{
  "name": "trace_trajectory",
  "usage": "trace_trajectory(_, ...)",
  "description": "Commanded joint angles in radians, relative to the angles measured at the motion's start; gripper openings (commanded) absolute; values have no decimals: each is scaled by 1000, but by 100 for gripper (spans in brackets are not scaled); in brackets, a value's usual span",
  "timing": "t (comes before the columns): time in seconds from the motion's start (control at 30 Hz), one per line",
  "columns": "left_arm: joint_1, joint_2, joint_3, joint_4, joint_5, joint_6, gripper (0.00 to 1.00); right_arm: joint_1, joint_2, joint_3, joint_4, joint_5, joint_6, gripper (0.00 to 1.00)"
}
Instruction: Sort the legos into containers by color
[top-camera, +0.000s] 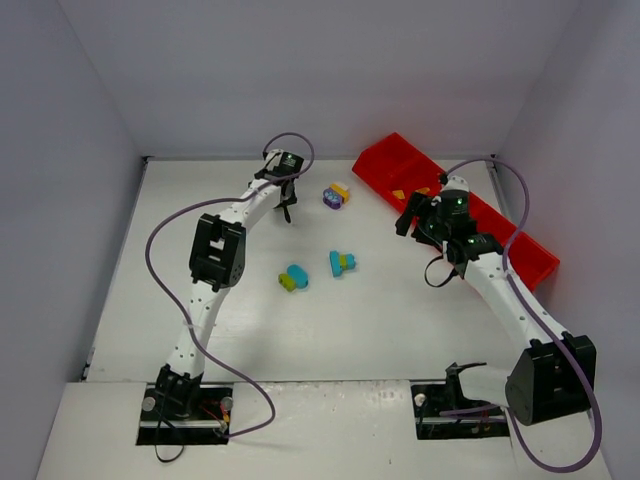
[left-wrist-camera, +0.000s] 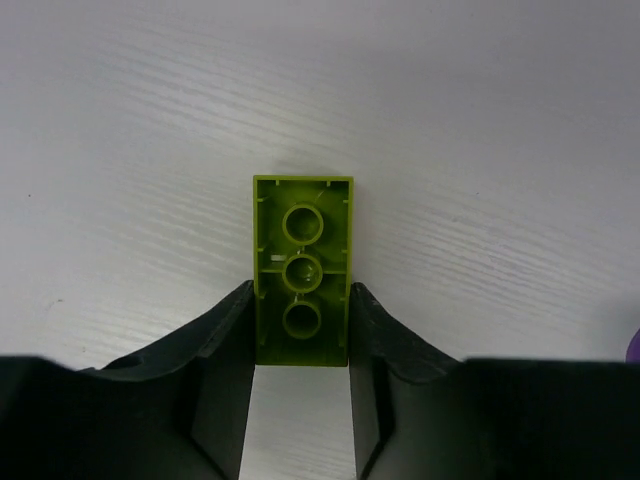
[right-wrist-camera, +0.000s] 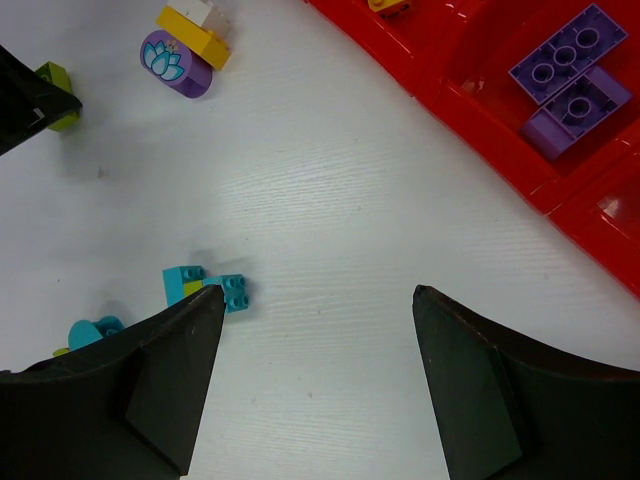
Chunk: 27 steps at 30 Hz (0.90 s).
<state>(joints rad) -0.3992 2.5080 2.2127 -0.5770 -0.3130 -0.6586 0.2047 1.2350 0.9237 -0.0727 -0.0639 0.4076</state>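
My left gripper (left-wrist-camera: 302, 292) is shut on a lime green lego (left-wrist-camera: 302, 268), its hollow underside facing the camera, just over the white table. In the top view this gripper (top-camera: 287, 208) is at the far middle. My right gripper (right-wrist-camera: 318, 292) is open and empty above the table, beside the red tray (top-camera: 520, 240). In the top view it (top-camera: 410, 216) is at the near edge of the tray. Two purple legos (right-wrist-camera: 570, 75) lie in one tray compartment (right-wrist-camera: 470, 90). An orange-yellow one (right-wrist-camera: 388, 6) lies in the compartment beyond.
A purple round piece joined to a yellow brick (top-camera: 336, 195) lies right of the left gripper. A cyan cluster (top-camera: 342, 263) and a cyan-and-green cluster (top-camera: 293, 278) lie mid-table. White walls enclose the table on three sides.
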Motion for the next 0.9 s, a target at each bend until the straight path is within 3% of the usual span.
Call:
trace_trajectory(0.0, -6, -78, -33, 69, -14, 60, 29, 9, -31, 10, 34, -25, -29, 73)
trace_trajectory(0.07, -6, -152, -99, 147, 8, 114, 16, 10, -29, 15, 34, -36, -35, 73)
trace_trajectory(0.17, -16, -293, -260, 276, 43, 192, 6, 12, -22, 36, 33, -82, -50, 72)
trace_trajectory(0.27, -30, -464, -465, 456, 119, 302, 5, 15, 1, 75, 34, -158, -58, 72)
trace_trajectory(0.47, -64, -777, -838, 788, 432, 530, 1, 51, 66, 173, 36, -330, -47, 72)
trace_trajectory(0.67, -104, -980, -1027, 829, 653, 619, 1, 102, 138, 276, 56, -419, -24, 72)
trace_trajectory(0.87, -179, -1107, -1134, 829, 713, 642, 1, 163, 198, 351, 100, -459, -10, 72)
